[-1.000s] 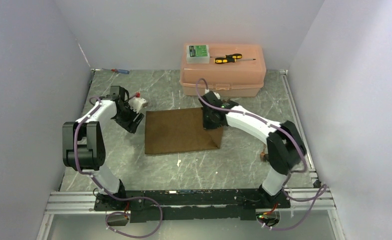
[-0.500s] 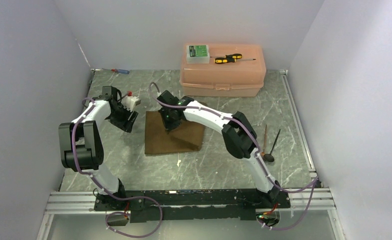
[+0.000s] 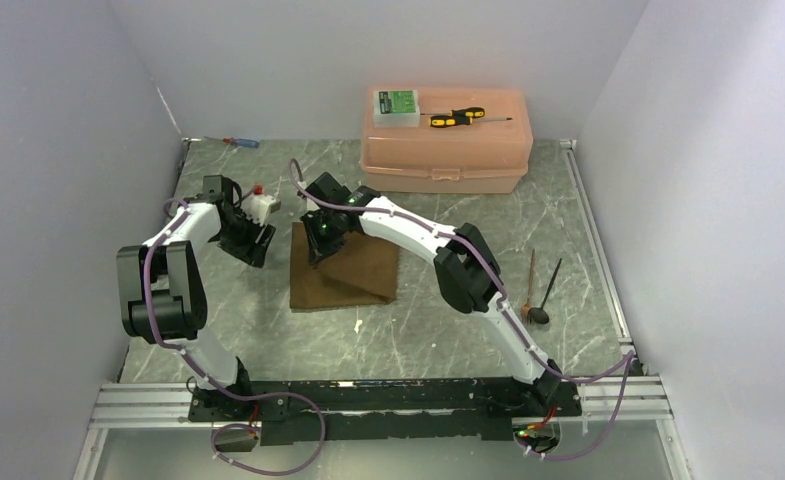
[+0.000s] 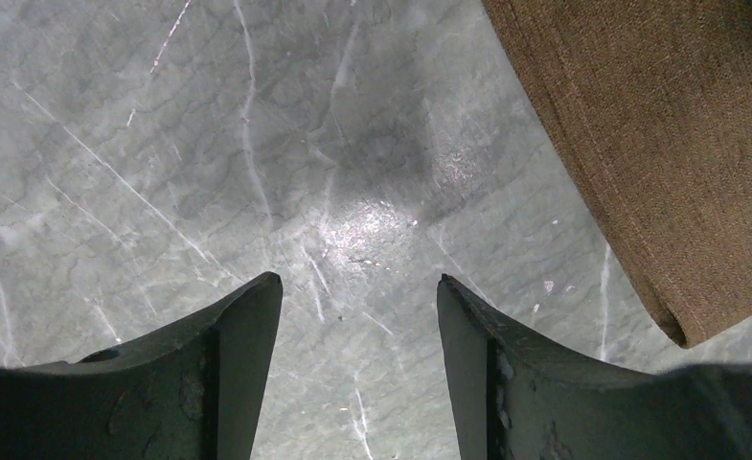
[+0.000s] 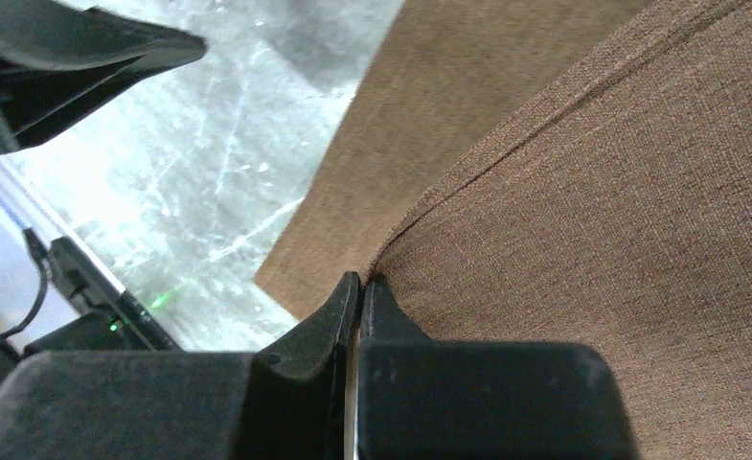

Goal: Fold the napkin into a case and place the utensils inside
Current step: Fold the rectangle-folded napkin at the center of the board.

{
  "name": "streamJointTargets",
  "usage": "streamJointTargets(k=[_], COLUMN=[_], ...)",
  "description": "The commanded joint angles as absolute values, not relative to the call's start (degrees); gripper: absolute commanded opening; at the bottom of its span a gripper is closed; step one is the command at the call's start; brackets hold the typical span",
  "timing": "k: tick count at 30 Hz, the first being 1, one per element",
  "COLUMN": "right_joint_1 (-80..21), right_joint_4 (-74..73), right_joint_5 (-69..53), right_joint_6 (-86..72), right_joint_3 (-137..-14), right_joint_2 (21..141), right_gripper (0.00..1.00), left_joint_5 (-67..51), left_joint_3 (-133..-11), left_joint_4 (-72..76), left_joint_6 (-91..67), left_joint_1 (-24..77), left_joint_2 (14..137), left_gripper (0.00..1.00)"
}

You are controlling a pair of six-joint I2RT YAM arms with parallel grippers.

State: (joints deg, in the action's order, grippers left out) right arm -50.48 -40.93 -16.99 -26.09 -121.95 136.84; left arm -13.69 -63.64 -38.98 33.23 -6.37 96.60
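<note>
Right end effector [image 5: 360, 281], pinching the napkin [image 3: 363, 275], has dragged it leftward; left end effector [image 4: 358, 284] spread.

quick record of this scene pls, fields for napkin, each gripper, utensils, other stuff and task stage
napkin: brown cloth flat on the table, partly folded, an upper layer lying over the lower one
right gripper: shut on the napkin's folded edge, near its left side
left gripper: open, empty, over bare table just left of the napkin
utensils: on the table to the right, apart from the napkin
pink box: at the back, yellow-and-black screwdriver on its lid
task stage: folding under way, no case yet, utensils not inside
</note>
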Motion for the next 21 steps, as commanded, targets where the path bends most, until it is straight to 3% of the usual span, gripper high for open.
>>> streamJointTargets(k=[1, 21], right_joint_1=[-51.7, -53.4], right_joint_4=[-35.9, -39.0], right_joint_5=[-24.3, -28.6], right_joint_6=[-23.9, -16.1], right_joint_3=[-121.3, -118.8], right_joint_2=[135.6, 139.0], right_gripper=[0.00, 0.00], left_joint_5=[-15.6, -15.4], left_joint_3=[-63.5, -64.2], left_joint_4=[-38.2, -38.6], left_joint_6=[32.1, 31.6], left_joint_1=[-6.9, -7.2], left_joint_2=[95.0, 95.2], left_gripper=[0.66, 0.65])
